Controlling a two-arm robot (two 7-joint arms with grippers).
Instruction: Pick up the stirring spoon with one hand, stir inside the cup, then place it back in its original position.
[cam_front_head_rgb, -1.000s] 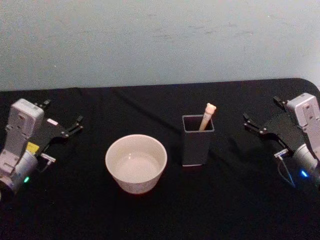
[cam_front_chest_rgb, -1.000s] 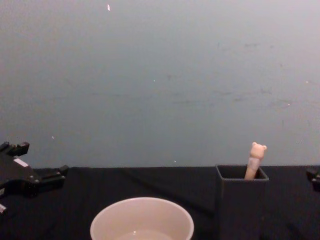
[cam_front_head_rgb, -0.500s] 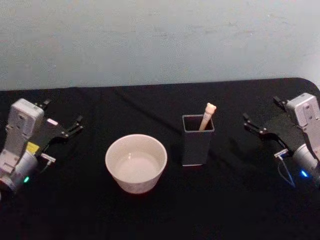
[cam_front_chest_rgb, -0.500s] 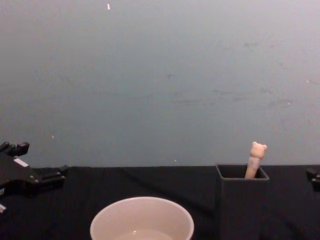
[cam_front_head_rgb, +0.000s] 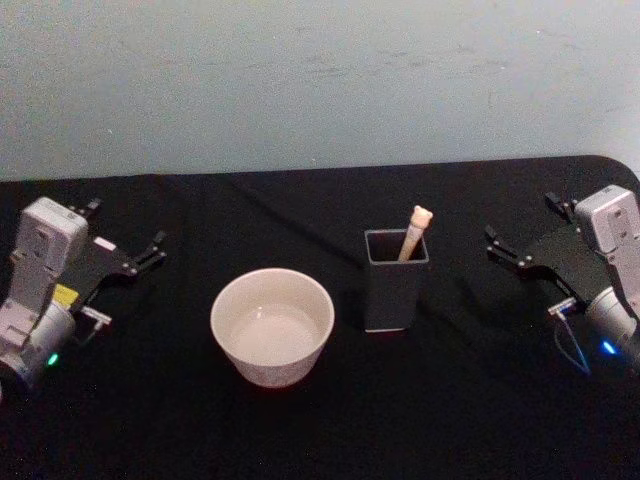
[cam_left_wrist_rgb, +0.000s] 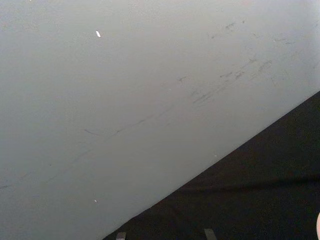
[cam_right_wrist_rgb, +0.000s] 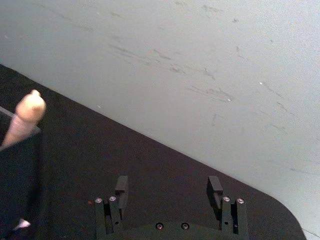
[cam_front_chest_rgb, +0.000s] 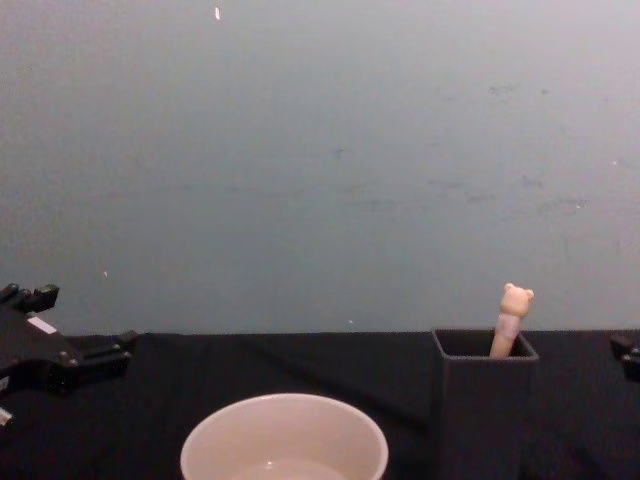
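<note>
The left gripper (cam_front_head_rgb: 127, 224) and right gripper (cam_front_head_rgb: 520, 217) hovered at the sides, spread and empty. The bear-topped spoon (cam_front_head_rgb: 414, 230) leaned in the square dark holder (cam_front_head_rgb: 394, 290).

black table covering (cam_front_head_rgb: 450, 400): matte, plain, spans the full width of the head view. shows a faint diagonal crease (cam_front_head_rgb: 285, 215) behind centre. meets the wall along a straight rear edge; rounds off at the far right corner (cam_front_head_rgb: 603, 168). pale grey-blue wall (cam_front_head_rgb: 320, 80): fills the background above the table. carries dark scuff streaks (cam_right_wrist_rgb: 150, 54) and hairline scratches in both wrist views. bears one small white fleck (cam_front_chest_rgb: 216, 13) high up in the chest view, left of centre.
</note>
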